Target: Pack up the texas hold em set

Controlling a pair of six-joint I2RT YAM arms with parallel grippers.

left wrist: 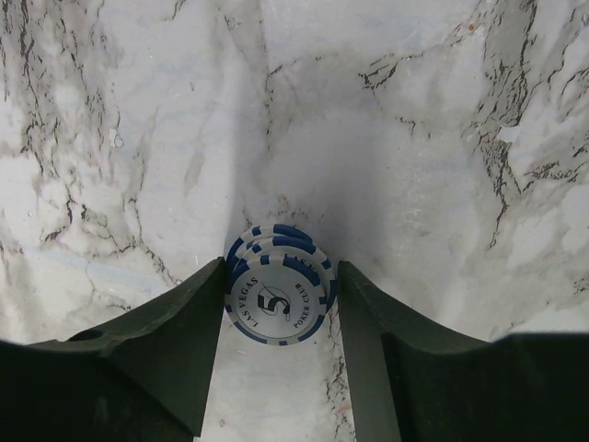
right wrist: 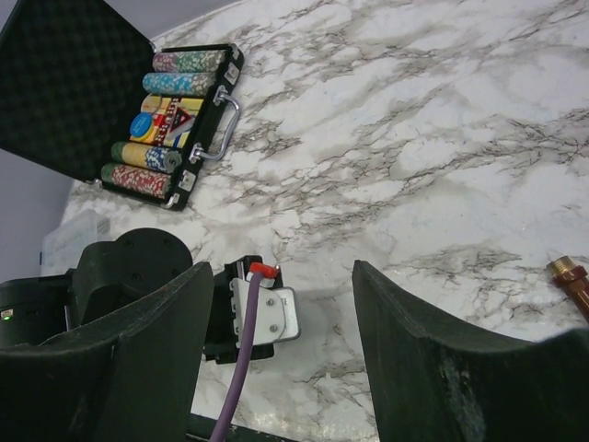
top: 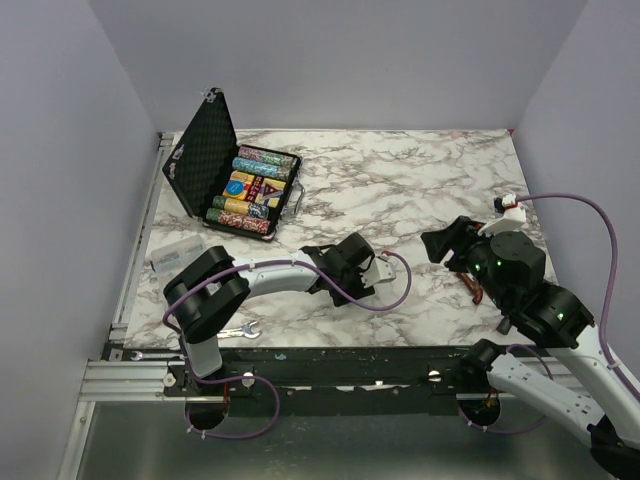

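Case (top: 205, 150): one, open, far-left corner of tabletop (top: 420, 190); four chip rows (top: 255, 168).
Loose chips (left wrist: 276, 304): three, stacked, near the middle.
Left pincer (left wrist: 281, 276): closely flanking the stack; grip unclear.
Right pincer (right wrist: 281, 272): wide, empty.

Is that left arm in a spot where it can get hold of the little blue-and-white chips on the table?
Probably yes: the left gripper straddles the chip stack on the table, with nothing in between.

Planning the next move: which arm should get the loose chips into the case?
Left. Its gripper straddles the small stack of chips on the table, and the open case sits on its side. The right gripper is open and empty, farther from both.
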